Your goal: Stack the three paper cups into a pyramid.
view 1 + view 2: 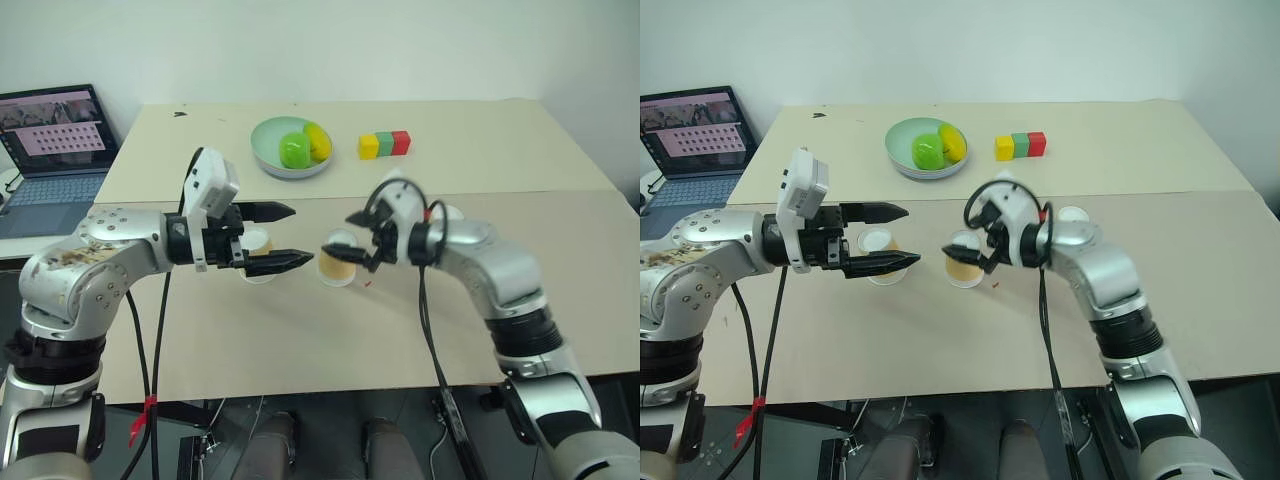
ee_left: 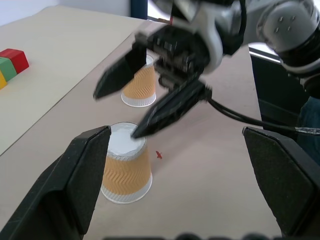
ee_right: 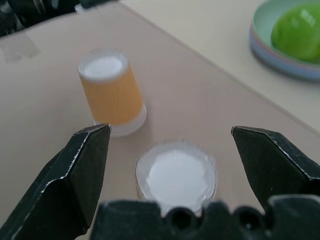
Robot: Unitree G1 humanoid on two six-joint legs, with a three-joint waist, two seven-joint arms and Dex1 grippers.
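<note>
Three orange-tan paper cups stand upside down and apart on the table. The left cup (image 1: pixel 878 250) sits just behind my left gripper (image 1: pixel 910 236), which is open and points right. The middle cup (image 1: pixel 962 262) stands under my right gripper (image 1: pixel 962 234), whose fingers hang open a little above the cup's white base (image 3: pixel 176 176) without touching it. The third cup (image 1: pixel 1072 214) is partly hidden behind my right forearm. In the left wrist view the right gripper (image 2: pixel 117 112) hovers over the middle cup (image 2: pixel 126 167), with the third cup (image 2: pixel 140 86) beyond it.
A pale green bowl (image 1: pixel 265 160) holding a green and a yellow fruit sits at the back centre. A row of yellow, green and red blocks (image 1: pixel 385 144) lies to its right. An open laptop (image 1: pixel 55 150) stands off the table's left side.
</note>
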